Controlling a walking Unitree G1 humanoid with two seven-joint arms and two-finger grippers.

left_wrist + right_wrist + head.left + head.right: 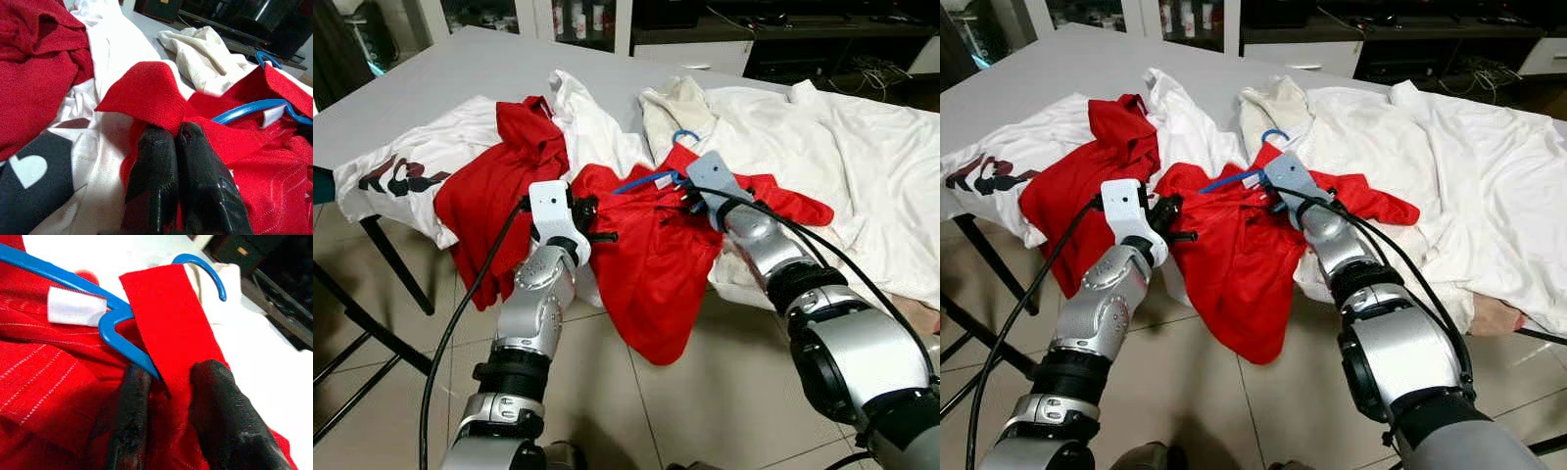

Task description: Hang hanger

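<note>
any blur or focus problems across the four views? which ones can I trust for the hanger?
Left and right eye views: sharp, evenly lit, blue hanger small. Right wrist view: hanger crisp, fingertips soft and close. Left wrist view: fingers blurred, red shirt clear, dark background dim.

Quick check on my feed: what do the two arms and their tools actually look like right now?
Both arms are glossy silver segments joined by black rings. The left arm ends in a white wrist block; the right arm ends in a grey-blue one. A black cable runs loose along each. Each tool, left and right, has two long rounded shiny black fingers.
</note>
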